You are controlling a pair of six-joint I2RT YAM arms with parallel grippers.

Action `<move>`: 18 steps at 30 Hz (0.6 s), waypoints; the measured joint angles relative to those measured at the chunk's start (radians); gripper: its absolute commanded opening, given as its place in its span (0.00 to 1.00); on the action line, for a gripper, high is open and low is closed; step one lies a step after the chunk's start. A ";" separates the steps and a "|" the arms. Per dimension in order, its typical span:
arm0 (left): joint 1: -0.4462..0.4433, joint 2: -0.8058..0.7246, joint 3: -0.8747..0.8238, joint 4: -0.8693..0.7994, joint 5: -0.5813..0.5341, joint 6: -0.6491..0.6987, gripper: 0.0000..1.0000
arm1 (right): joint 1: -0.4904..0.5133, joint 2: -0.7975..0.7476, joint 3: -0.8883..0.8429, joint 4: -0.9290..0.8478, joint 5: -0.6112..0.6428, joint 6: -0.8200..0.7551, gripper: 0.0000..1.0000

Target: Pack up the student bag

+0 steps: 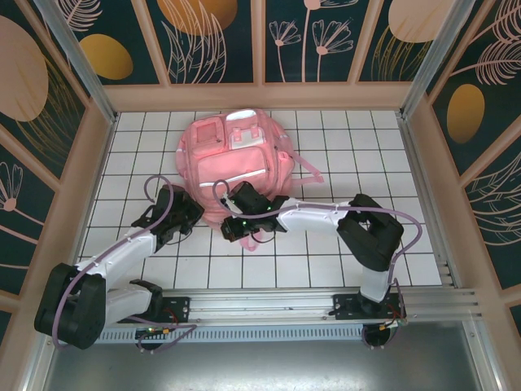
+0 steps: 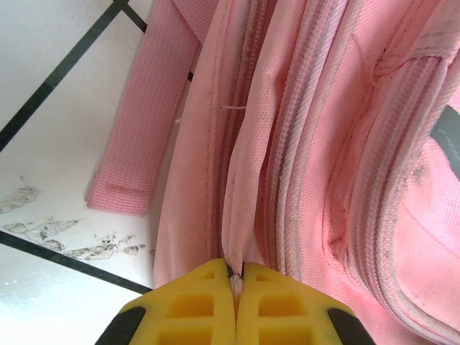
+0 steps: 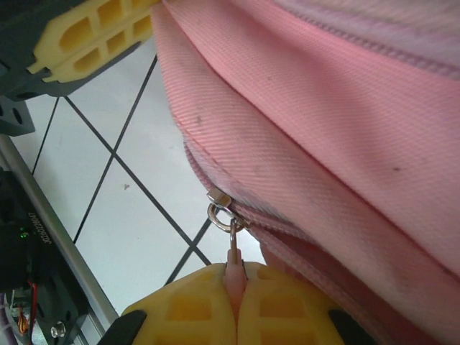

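The pink student bag (image 1: 232,155) lies flat at the back middle of the tiled table, pockets facing up. My left gripper (image 1: 190,213) is at the bag's near left edge. Its yellow fingers (image 2: 194,305) are shut on a thin fold of pink fabric (image 2: 241,215) beside a zipper seam. My right gripper (image 1: 231,226) is at the bag's near edge, shut on the pink zipper pull (image 3: 234,260). The pull hangs from a metal ring and slider (image 3: 221,208) on the bag's zipper line. The left gripper's yellow fingers (image 3: 79,36) show at the top left of the right wrist view.
A loose pink strap (image 2: 140,122) lies on the white tiles left of the bag. Another strap (image 1: 313,173) trails off the bag's right side. Wooden walls (image 1: 260,96) enclose the table, and a metal rail (image 1: 285,303) runs along the near edge.
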 measured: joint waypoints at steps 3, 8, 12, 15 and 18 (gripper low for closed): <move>-0.001 0.000 0.015 -0.028 -0.014 0.015 0.00 | -0.018 -0.017 0.002 -0.047 -0.001 -0.020 0.00; -0.003 -0.003 0.058 -0.086 -0.053 0.050 0.00 | -0.070 -0.065 -0.011 -0.114 -0.005 -0.054 0.00; -0.003 -0.005 0.082 -0.119 -0.082 0.073 0.00 | -0.121 -0.094 -0.020 -0.170 -0.021 -0.085 0.00; -0.006 -0.006 0.092 -0.135 -0.092 0.081 0.00 | -0.158 -0.121 -0.043 -0.192 -0.038 -0.099 0.00; -0.009 -0.007 0.100 -0.148 -0.100 0.087 0.00 | -0.193 -0.152 -0.076 -0.204 -0.045 -0.106 0.00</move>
